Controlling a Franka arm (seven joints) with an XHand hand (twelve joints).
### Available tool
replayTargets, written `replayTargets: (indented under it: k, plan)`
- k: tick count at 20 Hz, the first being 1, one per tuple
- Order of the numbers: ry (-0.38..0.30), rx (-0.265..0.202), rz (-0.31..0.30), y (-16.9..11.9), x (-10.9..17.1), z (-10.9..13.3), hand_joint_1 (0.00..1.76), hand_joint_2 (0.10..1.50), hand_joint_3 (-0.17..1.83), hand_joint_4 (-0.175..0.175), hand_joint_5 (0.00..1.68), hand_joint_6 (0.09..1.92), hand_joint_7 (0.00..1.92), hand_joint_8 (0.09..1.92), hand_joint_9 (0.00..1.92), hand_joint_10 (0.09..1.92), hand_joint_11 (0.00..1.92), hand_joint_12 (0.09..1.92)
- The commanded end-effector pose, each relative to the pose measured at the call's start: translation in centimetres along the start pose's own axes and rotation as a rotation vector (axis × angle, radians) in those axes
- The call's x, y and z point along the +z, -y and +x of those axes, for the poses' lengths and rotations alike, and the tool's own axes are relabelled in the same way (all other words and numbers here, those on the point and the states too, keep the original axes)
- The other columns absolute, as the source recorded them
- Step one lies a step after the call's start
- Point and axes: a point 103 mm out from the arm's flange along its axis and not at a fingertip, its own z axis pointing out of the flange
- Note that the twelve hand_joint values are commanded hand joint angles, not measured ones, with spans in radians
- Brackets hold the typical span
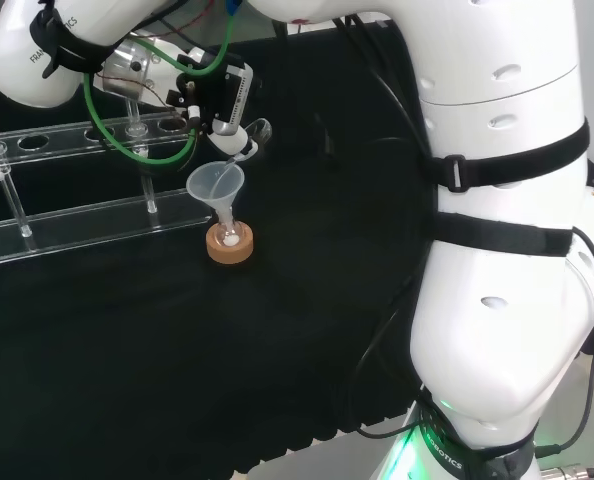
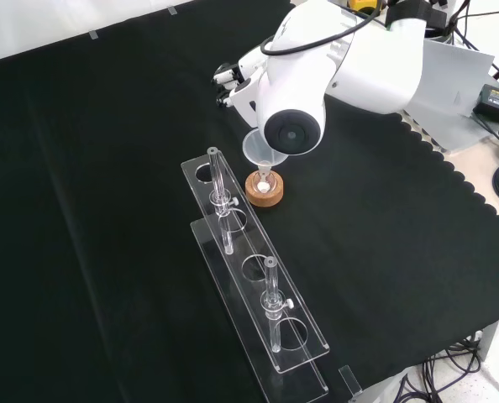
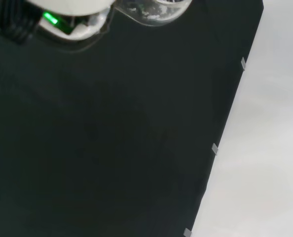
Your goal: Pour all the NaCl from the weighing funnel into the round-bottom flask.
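A: Hand point(image 1: 220, 98) status?
B: Head view: fingers curled round the clear weighing funnel point(image 1: 254, 135), tipped down over the plastic funnel point(image 1: 215, 186). Spout end sits right at the funnel's rim, at about 1 o'clock from it.
A: Flask?
B: Round-bottom flask point(image 1: 230, 236) on the cork ring point(image 1: 229, 247), plastic funnel stem in its neck. White powder point(image 1: 233, 241) visible inside the flask. Can't tell whether any is left in the weighing funnel.
A: Front view?
B: Arm link with the grey cap point(image 2: 292, 133) stands in front of the hand; part of the hand point(image 2: 226, 76) shows at 10 o'clock of the cap. Funnel bowl point(image 2: 258, 149) sticks out beside the cap, cork ring point(image 2: 264, 190) just below.
A: Anything else on the cloth?
B: Clear rack point(image 2: 254, 273) with holes, at 6 o'clock from the cork ring in front view, close to it. In head view the rack point(image 1: 67, 190) lies at 9 o'clock of the flask.
A: Wrist cam?
B: Black cloth point(image 3: 112, 148), a clear glass piece point(image 3: 151, 10) at the frame edge.
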Motion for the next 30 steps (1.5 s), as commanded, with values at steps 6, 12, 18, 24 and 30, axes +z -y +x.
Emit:
replayTargets:
  k: [6, 12, 18, 24, 30]
  plan:
    - [0.05, 0.008, 0.001, 0.07, -0.66, 0.13, 1.14, 0.61, 0.68, 0.175, 1.36, 0.53, 0.43, 0.58, 0.78, 0.39, 0.57, 1.2]
    - [0.07, 0.001, 0.01, -0.06, -0.91, 0.44, 1.14, 0.61, 0.68, 0.175, 1.36, 0.53, 0.43, 0.58, 0.79, 0.39, 0.57, 1.2]
    - [0.084, 0.001, 0.004, -0.25, -0.74, 0.34, 1.14, 0.61, 0.68, 0.175, 1.36, 0.53, 0.43, 0.58, 0.79, 0.39, 0.57, 1.2]
    - [0.089, 0.005, 0.003, -0.11, -0.94, 0.31, 1.14, 0.61, 0.68, 0.175, 1.36, 0.53, 0.43, 0.57, 0.79, 0.39, 0.57, 1.2]
    - [0.093, 0.002, -0.004, -0.07, -0.95, 0.11, 1.14, 0.61, 0.68, 0.175, 1.36, 0.53, 0.43, 0.57, 0.79, 0.39, 0.57, 1.2]
